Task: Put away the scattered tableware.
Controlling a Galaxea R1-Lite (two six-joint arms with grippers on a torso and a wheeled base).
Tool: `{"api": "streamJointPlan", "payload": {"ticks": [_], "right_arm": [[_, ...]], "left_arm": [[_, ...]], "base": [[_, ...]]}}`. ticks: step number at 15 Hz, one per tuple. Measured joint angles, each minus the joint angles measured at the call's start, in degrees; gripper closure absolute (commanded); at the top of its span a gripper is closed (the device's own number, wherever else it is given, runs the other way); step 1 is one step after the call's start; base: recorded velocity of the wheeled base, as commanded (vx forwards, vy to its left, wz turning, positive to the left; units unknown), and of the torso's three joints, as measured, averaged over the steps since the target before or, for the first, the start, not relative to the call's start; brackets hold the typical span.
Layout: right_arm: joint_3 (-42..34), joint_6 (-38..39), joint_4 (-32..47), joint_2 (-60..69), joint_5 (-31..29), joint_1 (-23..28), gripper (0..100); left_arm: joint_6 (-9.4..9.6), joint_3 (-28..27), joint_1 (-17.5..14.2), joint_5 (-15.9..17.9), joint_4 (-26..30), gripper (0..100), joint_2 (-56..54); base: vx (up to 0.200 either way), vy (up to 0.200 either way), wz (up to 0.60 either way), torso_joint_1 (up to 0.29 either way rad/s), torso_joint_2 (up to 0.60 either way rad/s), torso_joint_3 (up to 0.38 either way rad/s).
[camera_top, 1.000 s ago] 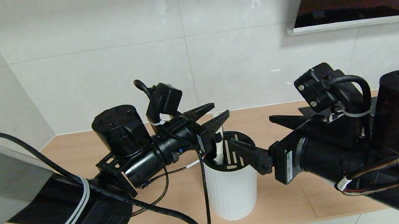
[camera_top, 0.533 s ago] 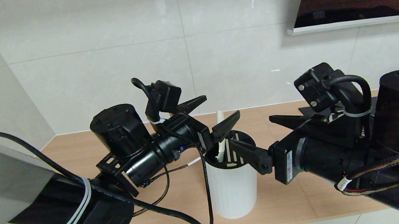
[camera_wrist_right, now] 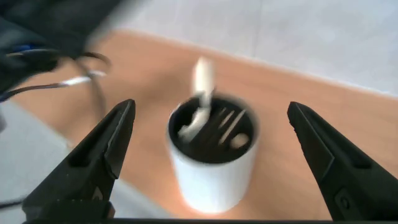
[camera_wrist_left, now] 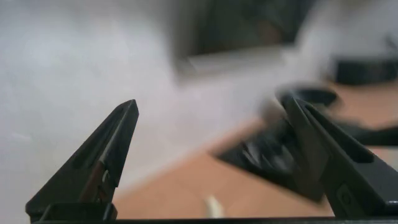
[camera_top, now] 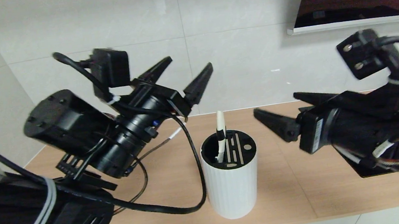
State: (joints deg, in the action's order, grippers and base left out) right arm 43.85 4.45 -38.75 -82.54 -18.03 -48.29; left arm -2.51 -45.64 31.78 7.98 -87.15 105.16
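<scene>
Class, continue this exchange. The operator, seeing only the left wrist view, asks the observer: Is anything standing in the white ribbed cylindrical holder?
Observer: Yes, a white utensil with a dark band stands in the white ribbed cylindrical holder, through its black slotted top.
Operator: Where is my left gripper relative to it?
Observer: The left gripper hangs above and left of the holder, clear of the utensil.
Operator: And the other arm?
Observer: The right gripper is open, to the holder's right, touching nothing.
</scene>
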Motion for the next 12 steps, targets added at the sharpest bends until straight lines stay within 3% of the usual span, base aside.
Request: {"api": "streamJointPlan", "payload": {"ticks": [3,6,9,12], "right_arm": [[-3.34,0.04,0.46,8.35,-0.06,6.31,0],[-9.48,0.0,4.79,18.93,-0.82,12.09,0],[-12.82,0.0,13.47,30.93,-0.15,20.35,0],[-14.42,-0.02,24.75,44.54,1.04,28.26,0]], "left_arm": [[0.17,4.38,-3.36,-2.22,-0.84,0,-8.13],[0.16,12.24,-5.85,-2.77,3.91,0,-20.5],[-0.27,19.98,-8.3,-3.41,13.53,0,-34.82],[-2.52,25.17,-12.68,-3.17,30.61,0,-51.91]], "base": [[0.0,0.0,0.0,0.0,0.0,0.0],[0.0,0.0,0.0,0.0,0.0,0.0],[0.0,0.0,0.0,0.0,0.0,0.0],[0.0,0.0,0.0,0.0,0.0,0.0]]}}
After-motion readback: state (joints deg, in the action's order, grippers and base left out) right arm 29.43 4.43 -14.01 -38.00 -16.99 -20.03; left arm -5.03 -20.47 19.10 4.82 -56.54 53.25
